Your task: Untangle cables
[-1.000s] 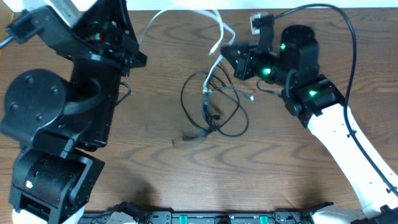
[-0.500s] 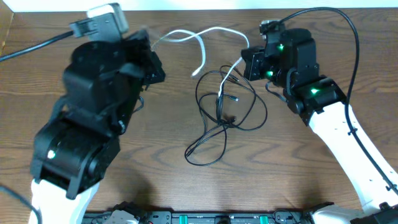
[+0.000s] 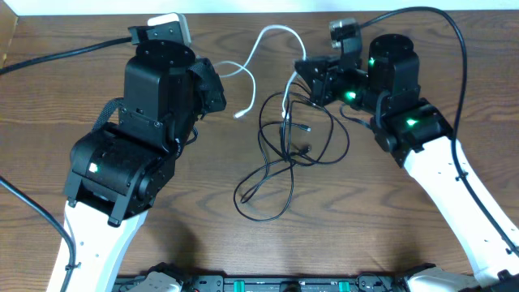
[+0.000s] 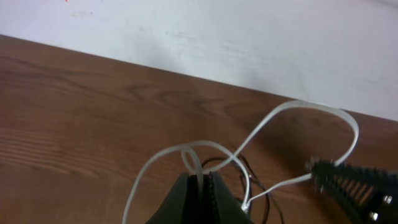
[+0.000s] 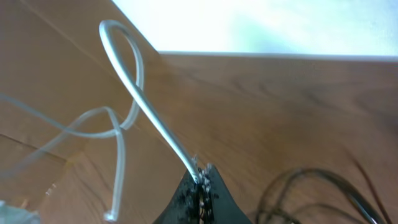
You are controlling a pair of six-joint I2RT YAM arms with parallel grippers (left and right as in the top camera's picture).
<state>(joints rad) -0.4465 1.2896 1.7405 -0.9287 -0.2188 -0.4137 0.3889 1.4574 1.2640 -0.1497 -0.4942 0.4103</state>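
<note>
A white cable (image 3: 261, 39) arcs across the back of the table between my two grippers. My left gripper (image 3: 217, 83) is shut on one part of it; in the left wrist view the white cable (image 4: 267, 121) loops out of the shut jaws (image 4: 200, 180). My right gripper (image 3: 304, 73) is shut on another part; in the right wrist view the white cable (image 5: 134, 93) runs up from the jaws (image 5: 202, 177). A free white plug end (image 3: 240, 114) hangs by the left gripper. Black cables (image 3: 284, 154) lie in tangled loops on the table below.
The wooden table's (image 3: 203, 203) back edge meets a white wall (image 4: 249, 43). Thick black arm cables (image 3: 454, 32) run off both arms. A black rail (image 3: 276, 284) lies along the front edge.
My left arm has swung right with the white cable and still holds it. The white cable is lifted and pulled away from the black loops, which have spread out and shifted right.
</note>
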